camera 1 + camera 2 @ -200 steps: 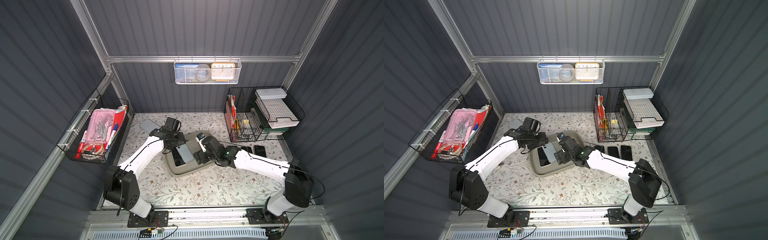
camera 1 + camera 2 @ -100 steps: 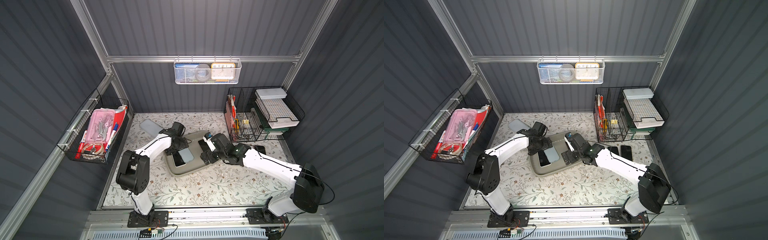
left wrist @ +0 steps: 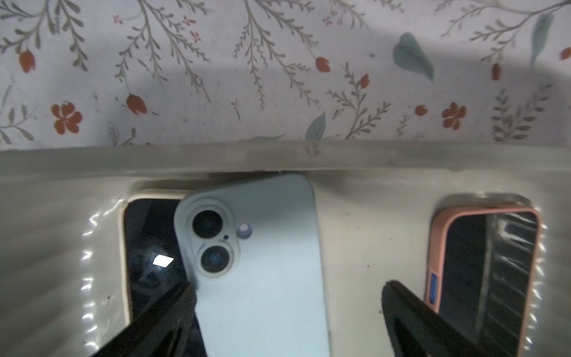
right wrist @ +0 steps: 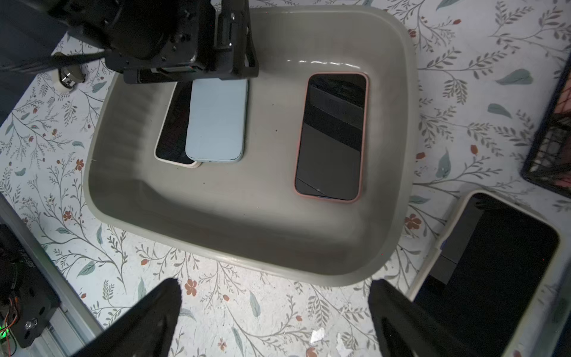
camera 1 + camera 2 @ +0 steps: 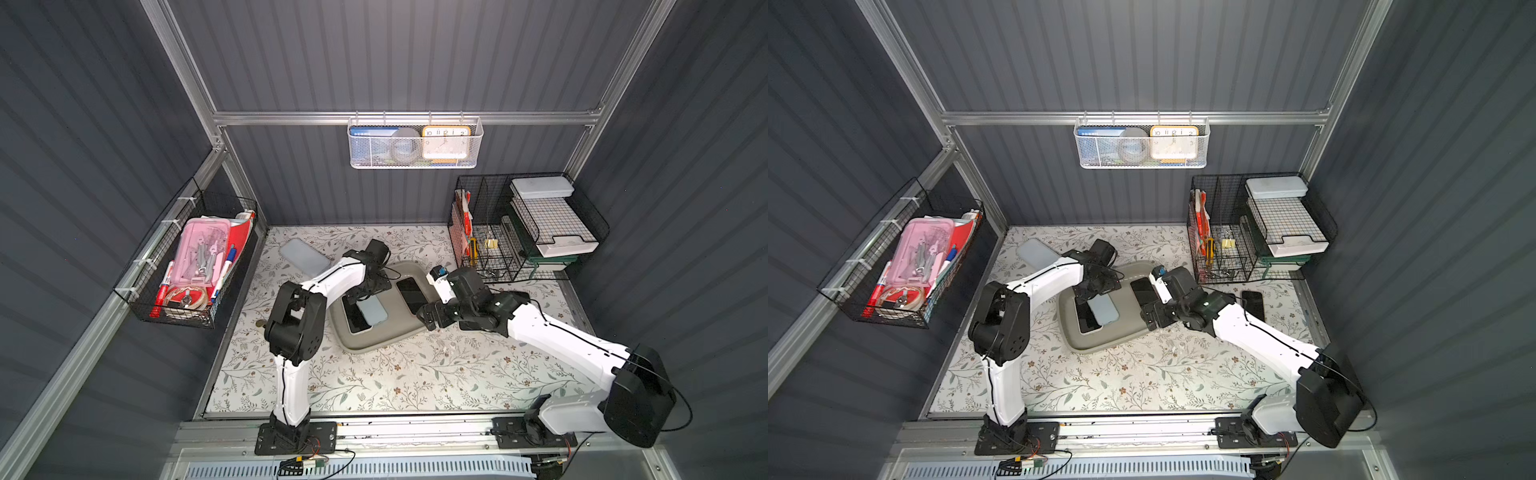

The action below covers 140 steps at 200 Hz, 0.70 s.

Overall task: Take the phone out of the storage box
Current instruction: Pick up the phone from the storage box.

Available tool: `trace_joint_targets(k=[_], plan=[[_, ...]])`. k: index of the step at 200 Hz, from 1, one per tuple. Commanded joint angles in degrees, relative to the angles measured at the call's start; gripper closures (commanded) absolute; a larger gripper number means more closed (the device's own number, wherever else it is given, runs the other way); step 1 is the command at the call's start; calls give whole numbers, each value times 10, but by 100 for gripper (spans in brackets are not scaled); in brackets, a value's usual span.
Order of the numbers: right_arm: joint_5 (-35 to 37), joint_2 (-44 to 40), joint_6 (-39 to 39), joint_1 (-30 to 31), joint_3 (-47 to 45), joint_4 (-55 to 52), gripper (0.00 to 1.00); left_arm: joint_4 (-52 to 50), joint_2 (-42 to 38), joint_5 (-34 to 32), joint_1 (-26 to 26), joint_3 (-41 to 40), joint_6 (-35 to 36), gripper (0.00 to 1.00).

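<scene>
The right gripper [image 4: 275, 284] hangs just outside the storage box [image 5: 386, 336], by its near right corner. Its fingers are wide open and hold nothing. A loose phone [image 4: 494, 272] in a cream case lies on the counter [image 5: 415, 382] right beside that corner. Inside the box are three phones. The pink-cased phone [image 4: 332, 136] lies on the box's right side. The light blue phone [image 3: 262, 262] lies face down on the box's left side, partly on a cream-cased phone [image 4: 173, 123]. The left gripper [image 3: 287, 286] is low over the light blue phone, fingers open wide, one on each side.
</scene>
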Motion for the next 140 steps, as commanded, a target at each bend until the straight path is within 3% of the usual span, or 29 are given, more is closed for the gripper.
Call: trace_joint_targets(k=[1,105,140], plan=[[-24,-11,1,-16,-18,11,1,-76,30,-32,1,28,-22,1],[-50,-27,-1,-62,-49,23,1,-132,103,-45,1,89,-6,3],[-44,-43,-3,-68,-55,26,1,-129,100,-46,0,82,-1,10]])
